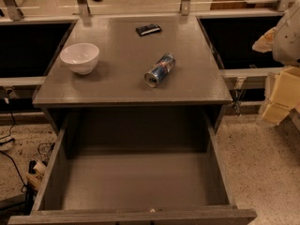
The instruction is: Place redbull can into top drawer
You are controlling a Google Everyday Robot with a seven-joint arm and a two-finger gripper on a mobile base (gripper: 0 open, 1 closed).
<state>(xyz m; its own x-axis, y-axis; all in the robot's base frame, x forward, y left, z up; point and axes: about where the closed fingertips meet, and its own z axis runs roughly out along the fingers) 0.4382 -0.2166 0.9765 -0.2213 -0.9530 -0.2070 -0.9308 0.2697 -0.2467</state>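
The redbull can [160,70], blue and silver, lies on its side on the grey cabinet top [122,86], right of centre, with a shiny end facing the front. The top drawer [133,179] is pulled wide open below the cabinet top, and nothing shows inside it. My gripper [277,100] is at the right edge of the camera view, off to the right of the cabinet. It is well above the height of the cabinet top, well apart from the can, and holds nothing.
A white bowl [79,57] stands at the left of the cabinet top. A small flat black packet [148,29] lies near the back. A railing [140,6] runs behind the cabinet. Cables [14,139] lie on the speckled floor at the left.
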